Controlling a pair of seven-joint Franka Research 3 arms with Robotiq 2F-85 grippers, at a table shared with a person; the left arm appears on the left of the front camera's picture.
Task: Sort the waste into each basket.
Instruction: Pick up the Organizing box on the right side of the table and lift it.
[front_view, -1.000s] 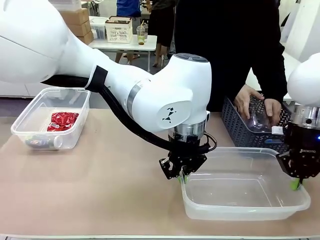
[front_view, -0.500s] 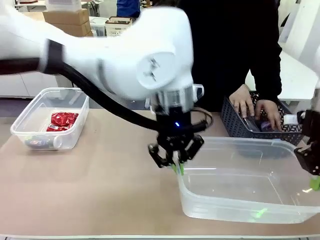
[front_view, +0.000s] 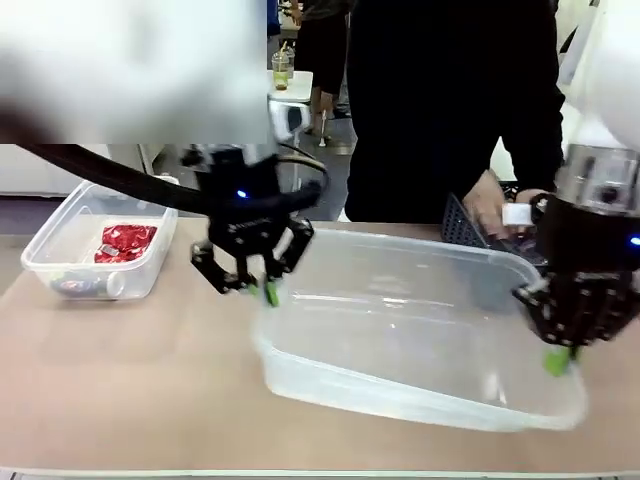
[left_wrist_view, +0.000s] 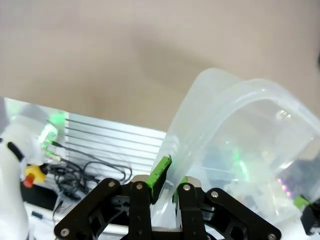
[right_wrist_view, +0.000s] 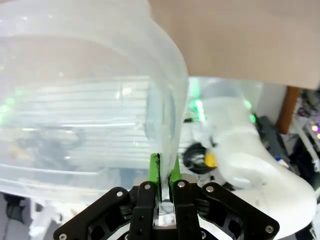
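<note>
Since the earlier frames the large clear tub has been carried leftward and lifted, so that it is now seen raised and tilted above the table, with its near right corner lowest. Its left rim is held between the pressed-together jaws of the left gripper; in the left wrist view the thin plastic wall is seen pinched between the green pads, the wall rising from the jaws and curving away to the right. The tub's right rim is clamped likewise by the right gripper, and in the right wrist view the rim is seen caught between the two closed green pads, with the tub spreading out to the left of the jaws. The inside of the tub appears bare.

At the far left of the table the second clear tub is set down flat; a crumpled red wrapper lies in it, and a small can-like piece is seen at its near wall. Behind the raised tub, at the far right, a dark blue lattice basket is partly hidden, and a person's hand is rested at it. What lies in that basket cannot be made out
</note>
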